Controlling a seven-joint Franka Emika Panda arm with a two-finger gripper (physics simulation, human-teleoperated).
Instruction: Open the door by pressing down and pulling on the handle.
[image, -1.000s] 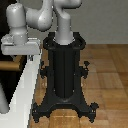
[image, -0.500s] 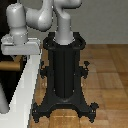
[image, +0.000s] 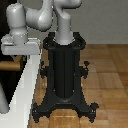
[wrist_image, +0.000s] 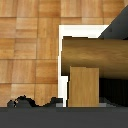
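Wrist view first: the handle (wrist_image: 95, 58) fills part of what I see, at the right, a thick tan-brown bar running crosswise, with a flat lighter brown stub dropping from its underside. It lies right under my camera, very close. Behind it a pale white-grey strip marks the edge of the door (wrist_image: 62, 50), and the dark surface beyond the bar is the door's black face. Wooden floor (wrist_image: 30, 45) in square planks spreads past that pale edge. A dark band crosses the lowest part of this picture, with a ragged shadowy outline where it meets the floor; I cannot tell what it is.

From the exterior view, my grey wrist block (image: 20, 47) hangs at that view's left, just over the door's pale top edge (image: 27, 82), which runs as a long white strip toward the near corner. The brown handle shows below the block, at the left edge. My black pedestal (image: 64, 75) stands in the middle on its spread feet, well apart from the door.

My jaws do not show clearly in either picture, so I cannot tell whether they are spread or pinched.
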